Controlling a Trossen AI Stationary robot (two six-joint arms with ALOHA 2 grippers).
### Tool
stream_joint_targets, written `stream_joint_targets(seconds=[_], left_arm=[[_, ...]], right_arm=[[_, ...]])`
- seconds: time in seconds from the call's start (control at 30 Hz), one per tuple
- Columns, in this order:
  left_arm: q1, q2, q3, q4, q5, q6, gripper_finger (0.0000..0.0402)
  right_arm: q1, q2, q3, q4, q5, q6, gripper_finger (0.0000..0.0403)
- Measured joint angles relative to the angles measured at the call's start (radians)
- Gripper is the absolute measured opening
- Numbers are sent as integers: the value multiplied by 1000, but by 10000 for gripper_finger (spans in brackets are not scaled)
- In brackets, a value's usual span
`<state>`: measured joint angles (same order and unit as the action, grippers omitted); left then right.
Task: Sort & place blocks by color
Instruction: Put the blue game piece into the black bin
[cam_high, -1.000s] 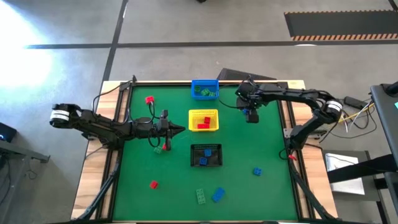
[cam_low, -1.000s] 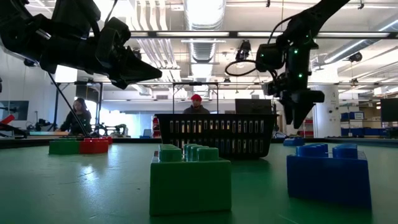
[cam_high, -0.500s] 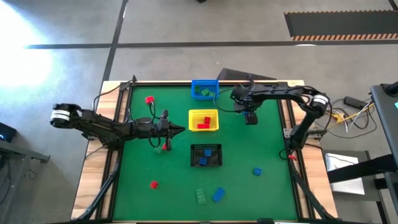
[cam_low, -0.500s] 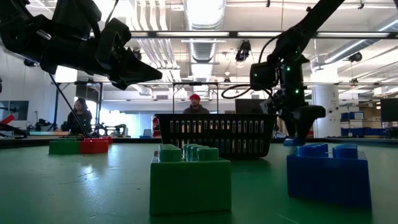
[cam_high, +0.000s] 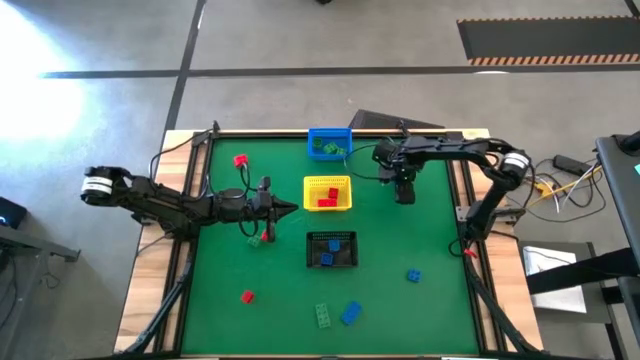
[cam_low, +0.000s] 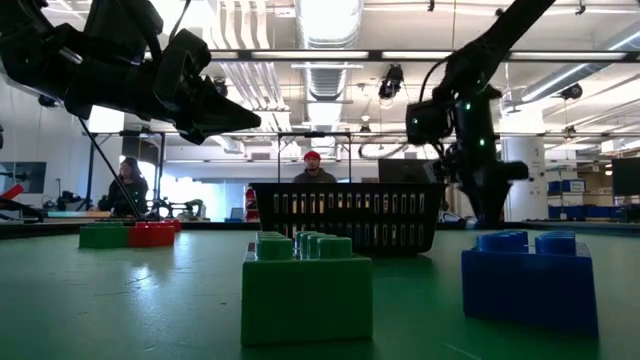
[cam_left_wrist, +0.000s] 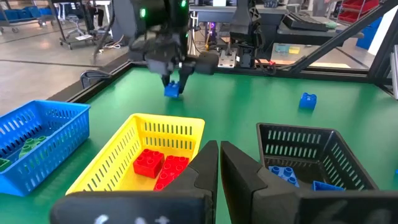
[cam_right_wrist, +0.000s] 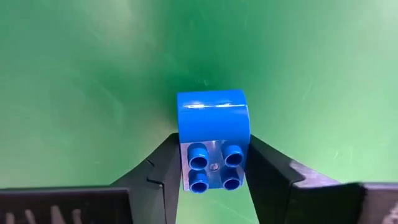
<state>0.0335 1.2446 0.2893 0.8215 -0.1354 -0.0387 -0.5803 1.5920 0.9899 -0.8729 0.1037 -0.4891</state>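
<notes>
In the high view, the right gripper (cam_high: 402, 192) stood right of the yellow basket (cam_high: 327, 193), upper centre-right of the green table (cam_high: 410, 232); the left gripper (cam_high: 287, 208), fingers closed and empty, pointed at that basket. In the right wrist view, its fingers (cam_right_wrist: 166, 167) clasped a blue block (cam_right_wrist: 213, 138) at frame centre.

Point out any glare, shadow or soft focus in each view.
High view: bright glare on the floor at upper left. Low view: ceiling lights blown out, left arm backlit, the green brick soft. Right wrist view: pale sheen on the mat and on the blue brick. Left wrist view: evenly lit.
</notes>
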Motion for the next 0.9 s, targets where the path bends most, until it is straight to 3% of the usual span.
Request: stream_joint_targets(seconds=[0.27,0.47,0.63,0.77,0.9], left_arm=[[0,0,0,0,0,-3,0],[0,0,3,1,0,0,0],[0,-1,3,4,0,0,0],[0,-1,2,5,0,-1,0],[0,-1,-1,-1,0,-2,0]], right_arm=[[68,-158,2,-14,-158,172,130],[240,-259,2,40,-226,415,130],[448,-277,2,225,-226,656,130],[582,-244,3,436,-203,730,130],[639,-189,3,580,-176,774,130]])
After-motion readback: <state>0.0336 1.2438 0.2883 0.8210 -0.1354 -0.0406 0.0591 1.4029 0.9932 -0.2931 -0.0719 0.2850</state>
